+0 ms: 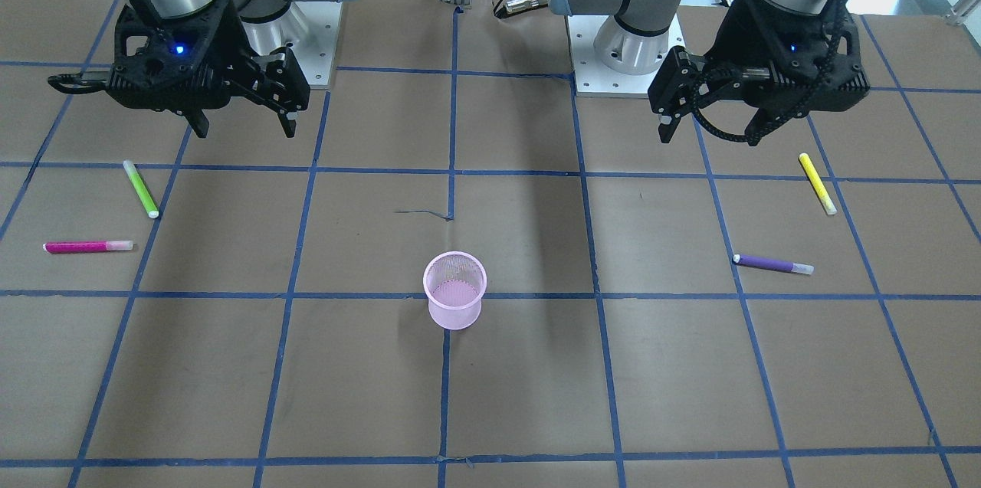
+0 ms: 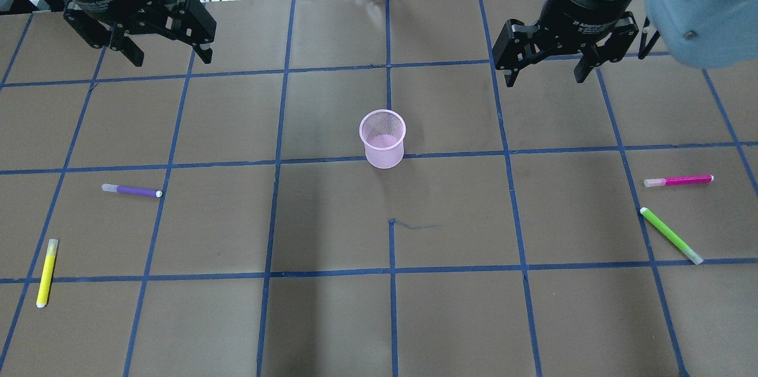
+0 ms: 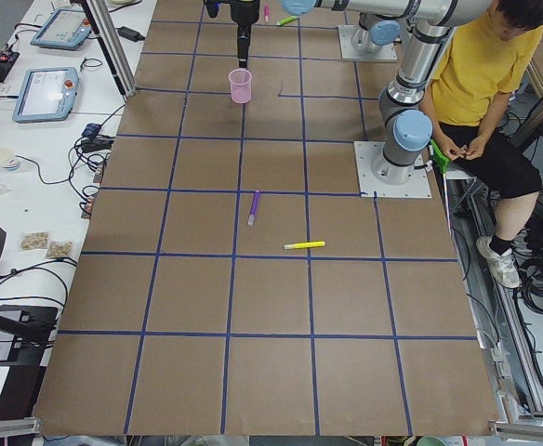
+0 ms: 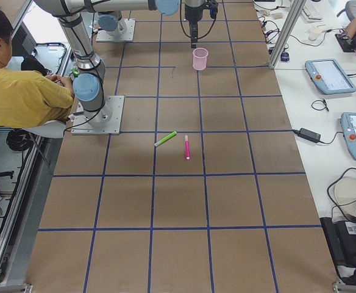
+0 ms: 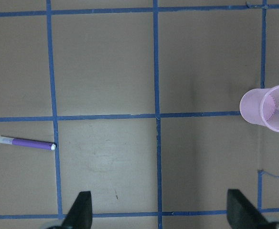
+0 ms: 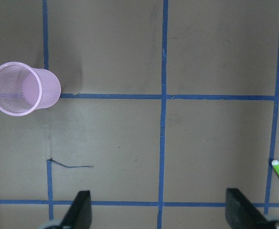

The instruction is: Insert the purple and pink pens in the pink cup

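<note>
Left hand point(image 2: 172, 57): released, its fingers spread wide with nothing between them, raised over the far left part of the surface point(image 2: 331, 318).
Yellow pen point(image 2: 47, 273): lying flat near the left edge, on the robot's side of the purple one and well apart from it.
Purple pen point(image 2: 131, 190): lying flat on the left half, outside the cup and well apart from it, its white-tipped end touching one of the blue tape lines point(image 2: 278, 158) (the left wrist view shows it off to the left of the spread fingers).
Pink cup point(image 2: 384, 139): a mesh cup standing upright at the middle, its base at a crossing of the tape lines, between the two arms.
Right hand point(image 2: 545, 78): released as well, fingers wide apart and gripping nothing, raised over the far right part.
Pink pen point(image 2: 678, 180): lying flat on the right half, outside the cup and well apart from it, pale cap pointing toward the middle.
Green pen point(image 2: 671, 235): lying slanted near the pink one, on the robot's side of it, the two not touching.
</note>
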{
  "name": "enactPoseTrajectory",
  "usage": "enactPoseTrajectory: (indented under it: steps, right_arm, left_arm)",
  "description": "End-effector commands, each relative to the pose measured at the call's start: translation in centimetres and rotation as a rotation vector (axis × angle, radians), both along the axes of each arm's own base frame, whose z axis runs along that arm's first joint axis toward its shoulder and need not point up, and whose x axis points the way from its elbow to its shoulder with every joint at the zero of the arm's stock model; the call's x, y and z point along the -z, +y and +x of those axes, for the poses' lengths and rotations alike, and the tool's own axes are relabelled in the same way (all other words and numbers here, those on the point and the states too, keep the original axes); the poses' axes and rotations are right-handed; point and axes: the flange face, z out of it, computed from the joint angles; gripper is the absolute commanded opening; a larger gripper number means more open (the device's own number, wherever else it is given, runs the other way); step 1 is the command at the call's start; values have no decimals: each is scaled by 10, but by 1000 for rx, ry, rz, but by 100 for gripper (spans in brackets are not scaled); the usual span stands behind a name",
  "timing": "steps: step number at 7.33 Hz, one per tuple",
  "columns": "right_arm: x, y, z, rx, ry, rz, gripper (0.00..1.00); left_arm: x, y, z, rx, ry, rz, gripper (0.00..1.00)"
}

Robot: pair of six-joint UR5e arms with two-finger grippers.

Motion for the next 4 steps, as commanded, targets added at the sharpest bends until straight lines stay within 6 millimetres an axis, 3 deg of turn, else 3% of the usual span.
enactPoseTrajectory:
  steps: [1,4]
  right_arm:
    - [0,0,0,0,2,0,100]
    - [-2,0,0,-2,0,-5,100]
  left_arm:
    - [0,0,0,0,0,0,100]
    - [3,3,1,16,-11,8,100]
